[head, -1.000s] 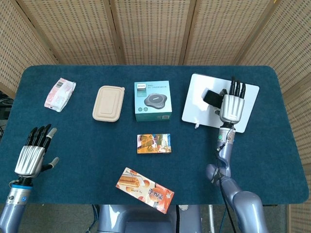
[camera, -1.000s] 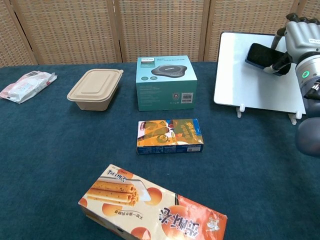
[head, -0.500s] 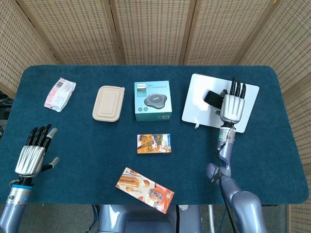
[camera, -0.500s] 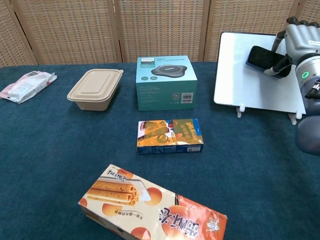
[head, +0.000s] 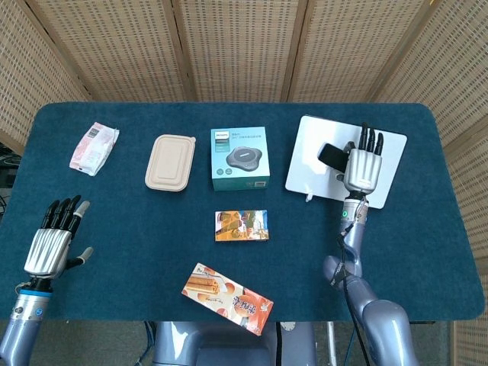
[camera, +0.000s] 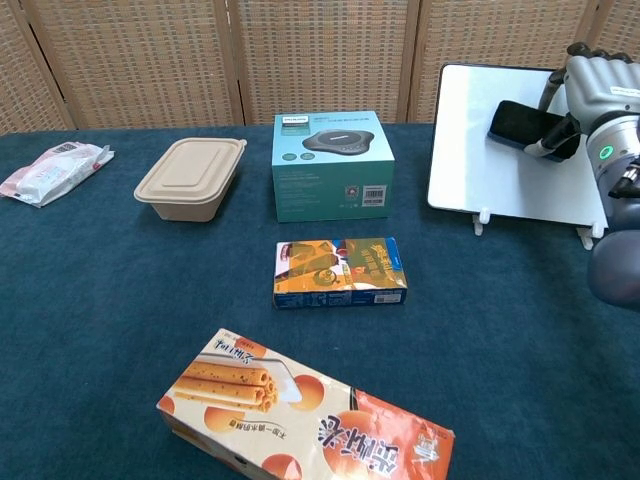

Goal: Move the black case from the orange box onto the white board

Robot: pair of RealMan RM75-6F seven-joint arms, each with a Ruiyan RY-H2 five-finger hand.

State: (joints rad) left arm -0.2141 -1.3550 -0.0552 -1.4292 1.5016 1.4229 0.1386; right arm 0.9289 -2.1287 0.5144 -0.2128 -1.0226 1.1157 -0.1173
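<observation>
Over the white board (head: 313, 156) at the far right of the bench (head: 137, 229) we see the black case (head: 331, 155), gripped by the right robot hand (head: 361, 164). From the chest view the case (camera: 520, 124) sits in front of the tilted board (camera: 480, 160), with the thumb hooked under its right end and the index finger at its top edge, the other fingers (camera: 590, 50) extended past it — whether the case is resting on the board's surface or is just off it, we cannot tell. The board leans back on small white feet near the rear edge of the bench.

Nearer the middle lies the orange box (head: 242, 226), flat on the blue cloth, well apart from the board. Behind it stands a teal box (head: 240, 157) with a round dark device printed on its lid, and just left of that a beige lidded container (head: 171, 162). A pink-and-white packet (head: 94, 147) lies at the far left. Closest to us, a long orange snack box (head: 227, 298) lies at an angle to the front edge.

At the near-left corner the left robot hand (head: 52, 244) hangs released — fingers apart and extended, holding nothing, clear of every object.
</observation>
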